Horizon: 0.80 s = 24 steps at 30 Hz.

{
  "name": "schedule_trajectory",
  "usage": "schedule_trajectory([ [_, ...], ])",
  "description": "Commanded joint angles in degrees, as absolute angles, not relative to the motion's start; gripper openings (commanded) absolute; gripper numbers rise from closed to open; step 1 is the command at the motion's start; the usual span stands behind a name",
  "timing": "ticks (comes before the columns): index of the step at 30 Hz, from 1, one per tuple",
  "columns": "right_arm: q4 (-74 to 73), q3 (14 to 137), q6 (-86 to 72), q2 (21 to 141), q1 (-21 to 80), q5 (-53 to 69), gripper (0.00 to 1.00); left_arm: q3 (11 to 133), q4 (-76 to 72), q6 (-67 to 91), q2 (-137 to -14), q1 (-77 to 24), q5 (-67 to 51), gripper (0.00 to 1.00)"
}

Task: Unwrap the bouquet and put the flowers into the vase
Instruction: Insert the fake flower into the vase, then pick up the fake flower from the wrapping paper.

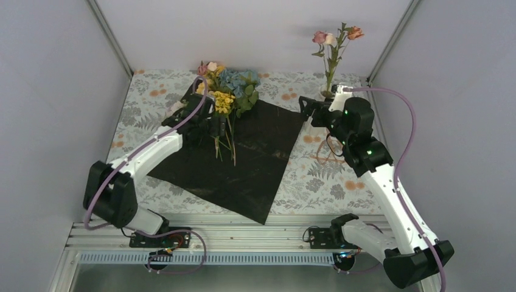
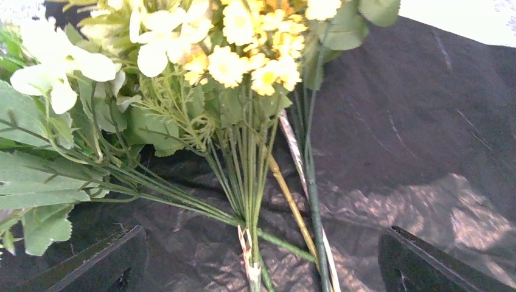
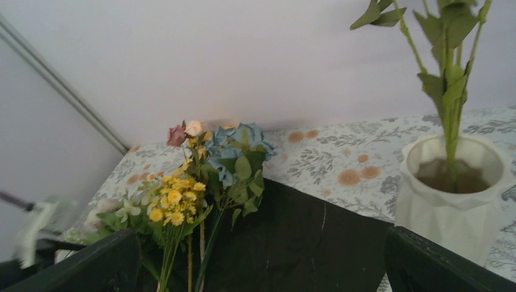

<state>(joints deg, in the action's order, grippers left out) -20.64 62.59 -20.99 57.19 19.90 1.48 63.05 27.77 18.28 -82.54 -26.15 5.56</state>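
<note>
The bouquet lies unwrapped: its black sheet [image 1: 243, 158] is spread flat, and the flowers [image 1: 228, 91] rest on the sheet's far left corner, stems pointing toward me. My left gripper [image 1: 213, 125] is low over those stems, open. In the left wrist view the green stems [image 2: 249, 182] run between its wide-apart fingers [image 2: 91, 261], untouched. The white vase [image 1: 328, 92] stands at the back right and holds one stem of pink and orange roses [image 1: 331, 39]. My right gripper [image 1: 310, 109] hovers just left of the vase [image 3: 453, 207], open and holding nothing.
A floral-print tablecloth [image 1: 341, 176] covers the table. Grey walls with metal corner posts close in the back and both sides. The right arm's purple cable [image 1: 407, 121] loops beside the vase. The black sheet's near corner reaches the front rail [image 1: 261, 219].
</note>
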Motion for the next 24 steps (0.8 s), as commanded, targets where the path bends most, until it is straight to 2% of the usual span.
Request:
schedule_trajectory([
  [1, -18.5, 59.9, -20.9, 55.1, 20.9, 6.0, 1.0, 65.9, 25.4, 25.6, -87.3, -25.6, 9.6, 0.93],
  [8, -17.9, 59.4, -19.8, 54.8, 21.4, 8.4, 1.0, 67.2, 16.1, 22.2, -91.2, -25.8, -1.6, 0.82],
  [16, -17.1, 59.1, -18.6, 53.9, 21.5, 9.6, 1.0, 69.0, 9.7, 17.1, -96.1, -27.1, -7.5, 0.75],
  [24, -17.4, 59.0, -18.3, 52.7, 21.9, 10.5, 1.0, 69.5, 5.7, 16.1, -102.7, -27.3, -8.3, 0.66],
])
